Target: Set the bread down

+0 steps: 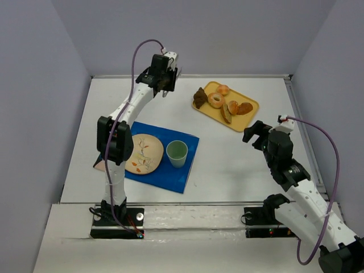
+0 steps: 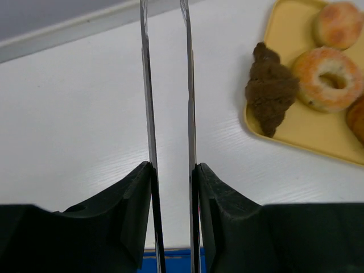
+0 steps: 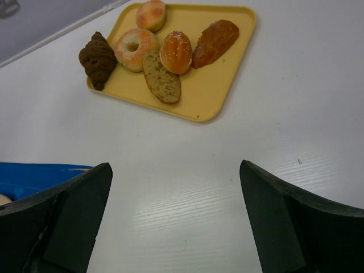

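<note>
Top view has the bread sitting on the yellow tray point(image 1: 245, 119) at the far right of the table, none of it lifted yet. The plate point(image 1: 144, 153) and cup point(image 1: 177, 153) sit on the blue mat point(image 1: 182, 176), near left. The left gripper point(image 1: 165, 90) hangs just left of the tray, its fingers closed on a pair of metal tongs. The right gripper point(image 1: 253, 133) waits on the near side of the tray, spread wide and empty.

I'd expect these pieces to be light, soft and easily dented, so they want a gentle pinch across the middle. The dark croissant point(image 2: 271, 89) lies at the tray's left edge, closest to the left gripper, and looks the easiest to take.

Right wrist view alone lays out every piece clearly, including the seeded slice point(image 3: 161, 77) and the sugared roll point(image 3: 176, 52). Left wrist view catches only the croissant, the donut point(image 2: 327, 78), a bun point(image 2: 339, 25) and part of a brown roll. Only the top view shows the plate and cup.
</note>
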`<state>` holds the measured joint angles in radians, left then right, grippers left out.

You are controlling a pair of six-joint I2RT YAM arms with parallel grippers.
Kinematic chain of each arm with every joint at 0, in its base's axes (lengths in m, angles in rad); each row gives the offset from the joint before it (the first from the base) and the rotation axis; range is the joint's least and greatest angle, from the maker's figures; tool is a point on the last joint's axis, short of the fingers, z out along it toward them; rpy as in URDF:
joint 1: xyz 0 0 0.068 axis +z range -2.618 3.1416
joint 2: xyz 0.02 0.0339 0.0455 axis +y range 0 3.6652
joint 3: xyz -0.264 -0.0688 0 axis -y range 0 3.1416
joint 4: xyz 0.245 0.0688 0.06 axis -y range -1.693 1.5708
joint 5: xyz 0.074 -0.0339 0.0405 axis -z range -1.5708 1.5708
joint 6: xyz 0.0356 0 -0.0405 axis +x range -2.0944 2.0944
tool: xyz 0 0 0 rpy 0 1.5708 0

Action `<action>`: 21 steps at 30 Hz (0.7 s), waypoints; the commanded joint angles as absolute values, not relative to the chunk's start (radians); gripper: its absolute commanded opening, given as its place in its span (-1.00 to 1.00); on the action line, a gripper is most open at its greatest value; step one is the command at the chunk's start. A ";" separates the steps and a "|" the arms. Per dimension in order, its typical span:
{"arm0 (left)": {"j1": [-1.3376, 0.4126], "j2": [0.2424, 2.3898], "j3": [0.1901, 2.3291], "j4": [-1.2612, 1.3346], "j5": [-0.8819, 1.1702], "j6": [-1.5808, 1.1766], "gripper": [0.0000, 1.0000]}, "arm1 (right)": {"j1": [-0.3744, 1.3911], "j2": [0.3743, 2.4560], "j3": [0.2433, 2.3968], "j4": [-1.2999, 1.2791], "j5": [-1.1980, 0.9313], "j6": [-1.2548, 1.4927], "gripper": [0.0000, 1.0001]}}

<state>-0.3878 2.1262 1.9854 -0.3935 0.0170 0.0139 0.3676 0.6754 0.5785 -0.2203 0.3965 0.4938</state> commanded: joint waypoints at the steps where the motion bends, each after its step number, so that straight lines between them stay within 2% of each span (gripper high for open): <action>1: -0.406 1.890 1.905 -0.321 0.020 -0.049 -0.11 | 0.368 0.660 0.572 -0.201 0.419 0.495 0.98; 7: -0.451 1.761 1.757 -0.282 0.015 -0.087 -0.10 | 0.368 0.646 0.568 -0.206 0.414 0.502 0.98; 12: -0.479 1.668 1.635 -0.270 0.021 -0.185 0.02 | 0.368 0.624 0.565 -0.207 0.411 0.506 0.98; 21: -0.558 1.646 1.506 -0.256 -0.040 -0.258 0.11 | 0.368 0.606 0.558 -0.209 0.400 0.511 0.97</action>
<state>-0.5186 1.7172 1.5112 -0.3042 -0.0196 -0.2203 0.3676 0.6170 0.5724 -0.2256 0.3958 0.5030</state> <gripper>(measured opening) 0.547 0.988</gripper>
